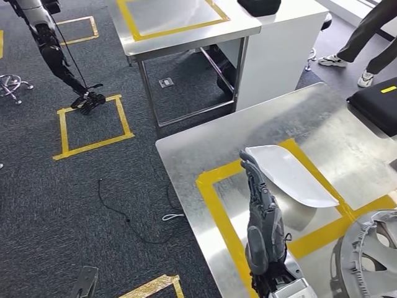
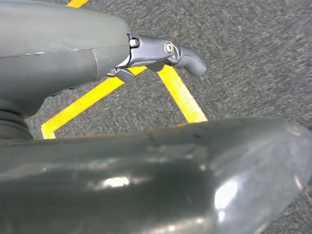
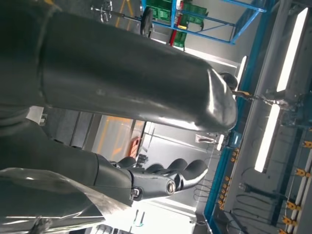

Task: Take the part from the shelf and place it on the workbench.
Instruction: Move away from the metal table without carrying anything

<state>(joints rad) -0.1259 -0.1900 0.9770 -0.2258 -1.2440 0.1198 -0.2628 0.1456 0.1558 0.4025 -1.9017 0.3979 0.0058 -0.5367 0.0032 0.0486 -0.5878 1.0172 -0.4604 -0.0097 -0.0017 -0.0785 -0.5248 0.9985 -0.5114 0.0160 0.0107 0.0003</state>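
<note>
The part (image 1: 293, 175), a white curved shell, lies inside the yellow tape frame (image 1: 220, 211) on the shiny metal workbench (image 1: 196, 155). My right hand (image 1: 262, 217) reaches forward over the bench, its fingertips (image 1: 247, 160) in front of the part's left end in the head view. In the right wrist view the right hand (image 3: 158, 180) has its thumb and fingers apart with nothing between them. My left hand (image 2: 110, 146) hangs over grey carpet with yellow floor tape (image 2: 180, 95), fingers (image 2: 165, 51) stretched out and holding nothing.
A grey wheel cover (image 1: 370, 254) sits at the bench's near right corner and a black pad (image 1: 379, 102) at its far right. Another table (image 1: 187, 31) stands beyond. A person's legs (image 1: 370, 37) are at top right. Another robot's arm (image 1: 51, 49) hangs at top left.
</note>
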